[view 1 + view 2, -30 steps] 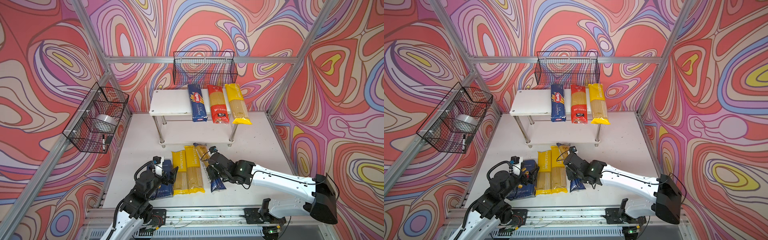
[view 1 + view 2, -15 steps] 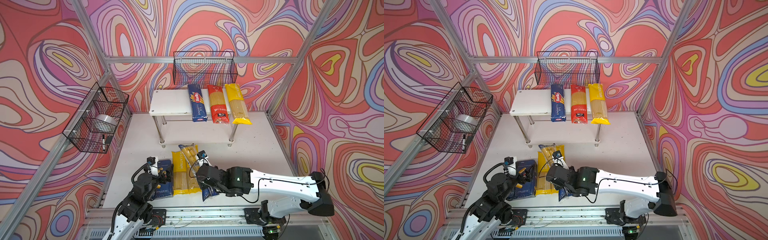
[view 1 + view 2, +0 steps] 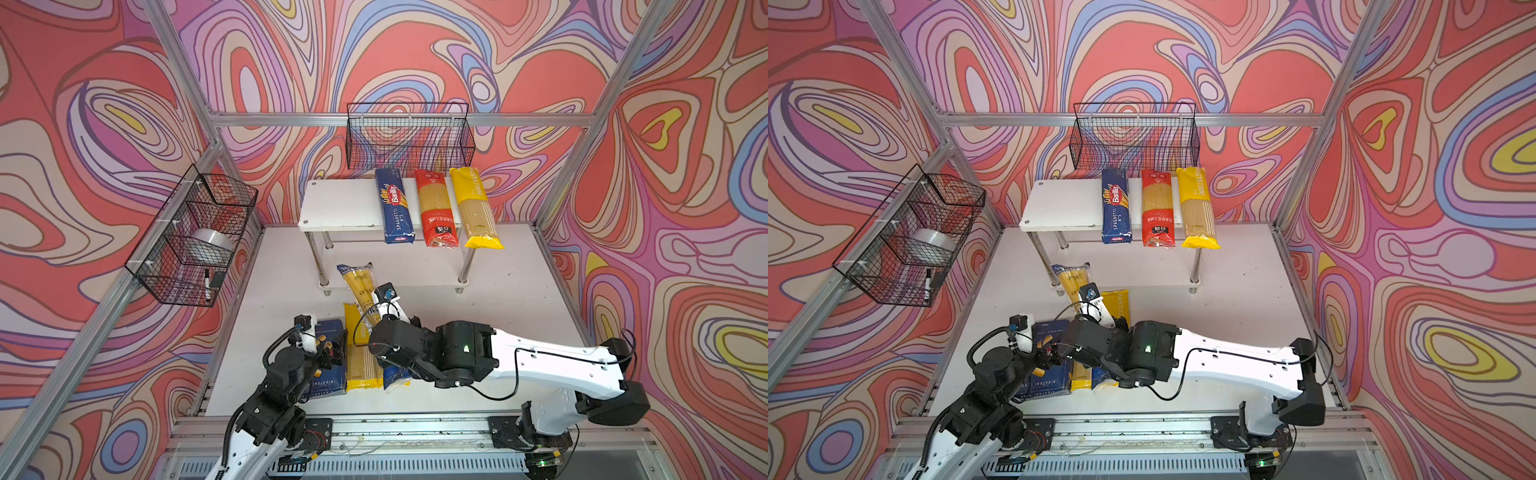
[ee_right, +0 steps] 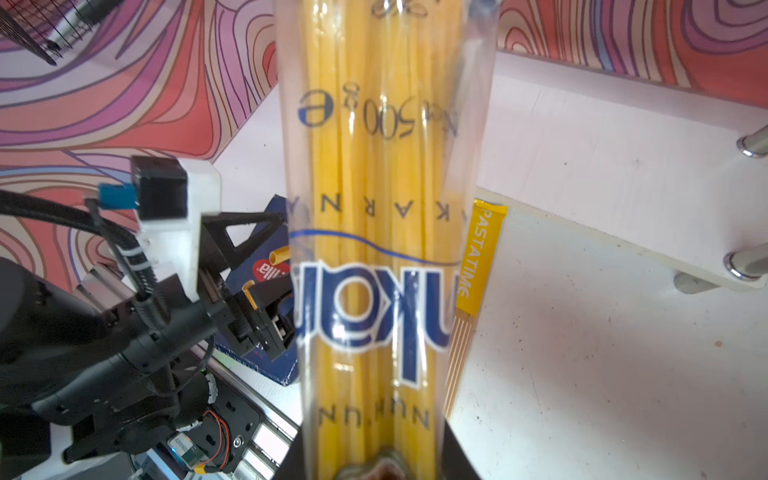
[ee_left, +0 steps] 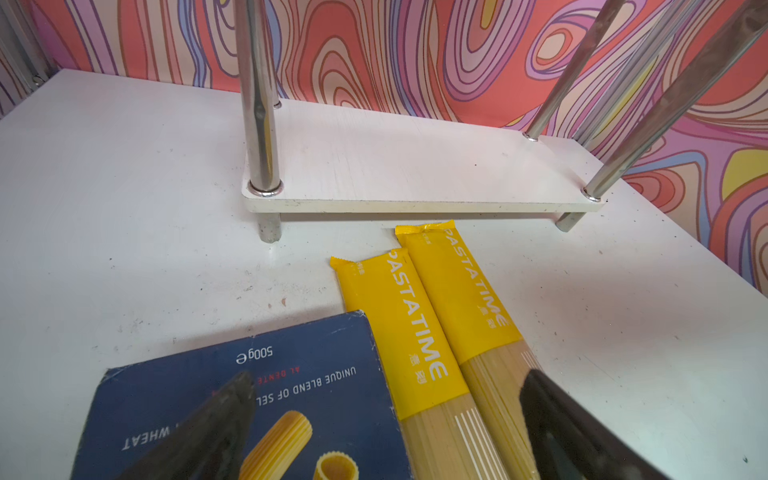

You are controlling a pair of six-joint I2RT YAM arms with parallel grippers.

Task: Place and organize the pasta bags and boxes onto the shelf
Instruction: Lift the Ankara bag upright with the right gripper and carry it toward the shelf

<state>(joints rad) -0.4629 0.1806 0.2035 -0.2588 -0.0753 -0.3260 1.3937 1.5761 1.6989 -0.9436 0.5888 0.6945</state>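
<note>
My right gripper point(image 4: 370, 461) is clamped on the blue spaghetti bag point(image 3: 356, 282), roughly around its middle. The bag's tilted, with its clear end up and pointing toward the shelf point(image 3: 340, 203). It crosses over the two yellow bags point(image 5: 415, 332) that lie side by side on the table point(image 3: 498, 299). Can't tell whether the bag's dark lower end clears the table.

The left gripper point(image 5: 386, 376) has its fingers wide apart with nothing between them, hanging just above the rigatoni box point(image 5: 316, 386). That box lies flat, right up against the nearer yellow bag.

On the shelf's top board there's the spaghetti box point(image 3: 395, 205), a red bag point(image 3: 436, 212) and a third yellow bag point(image 3: 476, 208). They're lined up side by side on the right half, with their ends overhanging the front edge.
</note>
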